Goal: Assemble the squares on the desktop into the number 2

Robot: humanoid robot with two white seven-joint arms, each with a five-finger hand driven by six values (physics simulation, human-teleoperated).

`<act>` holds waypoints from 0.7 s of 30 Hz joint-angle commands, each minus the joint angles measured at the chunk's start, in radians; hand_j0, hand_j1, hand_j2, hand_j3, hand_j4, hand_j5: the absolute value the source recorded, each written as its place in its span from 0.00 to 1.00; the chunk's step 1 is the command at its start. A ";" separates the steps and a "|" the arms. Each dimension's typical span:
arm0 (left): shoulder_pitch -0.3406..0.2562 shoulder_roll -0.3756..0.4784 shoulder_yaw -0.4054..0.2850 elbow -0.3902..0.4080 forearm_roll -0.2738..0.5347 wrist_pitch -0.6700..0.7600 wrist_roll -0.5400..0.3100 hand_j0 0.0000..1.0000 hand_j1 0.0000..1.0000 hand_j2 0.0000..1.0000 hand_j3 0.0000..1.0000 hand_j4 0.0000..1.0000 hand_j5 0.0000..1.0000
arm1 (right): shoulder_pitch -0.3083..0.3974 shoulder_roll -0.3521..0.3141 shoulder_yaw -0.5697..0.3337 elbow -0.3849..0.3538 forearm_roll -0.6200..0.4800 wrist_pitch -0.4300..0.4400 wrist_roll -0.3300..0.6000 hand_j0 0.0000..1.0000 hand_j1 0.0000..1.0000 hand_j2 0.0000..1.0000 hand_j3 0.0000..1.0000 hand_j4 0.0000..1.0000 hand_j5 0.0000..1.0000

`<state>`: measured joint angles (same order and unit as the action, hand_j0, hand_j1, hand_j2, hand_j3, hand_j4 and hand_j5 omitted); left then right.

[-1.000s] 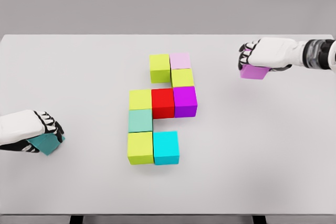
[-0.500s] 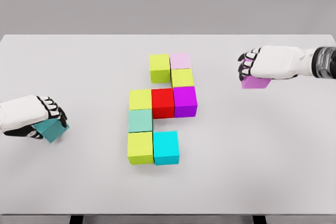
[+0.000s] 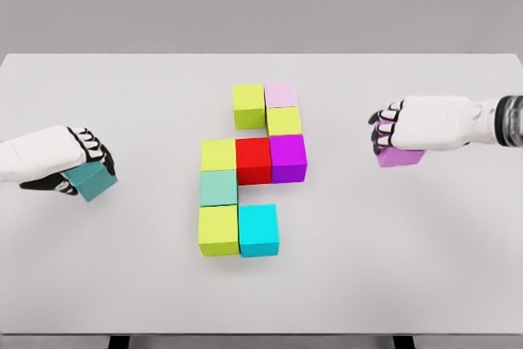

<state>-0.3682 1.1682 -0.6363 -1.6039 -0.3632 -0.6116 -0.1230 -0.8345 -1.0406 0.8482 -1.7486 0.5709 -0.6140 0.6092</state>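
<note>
1. Left robot hand (image 3: 61, 165), at 9 o'clock on the white worktop (image 3: 122, 284): knuckles up, forearm coming in level from the left edge, fingers curled and clamped on a teal cube (image 3: 92, 181) that sits tilted under the palm. Cannot tell whether the cube touches the surface.
2. Centre: the block figure, nine cubes. Top row lime (image 3: 248, 105) and pale pink (image 3: 281, 94); a lime one (image 3: 283, 121) below the pink; middle row lime (image 3: 218, 154), red (image 3: 253, 159), purple (image 3: 288, 157); mint (image 3: 218, 188) under the left end; bottom row lime (image 3: 218, 230) and cyan (image 3: 258, 229). Neighbours touch.
3. Right robot hand (image 3: 413, 124), at 3 o'clock: palm down, wrist straight, fingers closed over a magenta cube (image 3: 399, 156) showing beneath them.
4. Step, as judged: both hands mid-carry with the last two pieces. The top and bottom rows look one cube short.
5. Next move calls for levelling the teal cube, then setting each piece flush against a row end without nudging the placed cubes.
</note>
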 commanded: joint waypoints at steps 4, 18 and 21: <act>-0.018 -0.027 -0.002 0.013 0.000 0.001 0.000 0.56 0.56 0.56 0.56 0.56 0.56 | 0.014 -0.019 0.032 -0.017 -0.031 0.003 0.002 0.63 0.63 0.63 0.63 0.63 0.63; -0.072 -0.096 -0.005 0.039 -0.031 0.001 -0.001 0.56 0.56 0.56 0.56 0.56 0.56 | 0.077 0.037 0.045 -0.018 -0.092 0.003 0.002 0.63 0.63 0.63 0.63 0.63 0.63; -0.083 -0.113 -0.005 0.052 -0.045 0.001 -0.001 0.56 0.56 0.56 0.56 0.56 0.56 | 0.089 0.059 0.046 -0.018 -0.095 0.003 0.002 0.63 0.63 0.63 0.63 0.63 0.63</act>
<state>-0.4525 1.0665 -0.6418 -1.5590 -0.4049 -0.6117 -0.1247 -0.7425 -0.9935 0.8932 -1.7669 0.4822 -0.6139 0.6101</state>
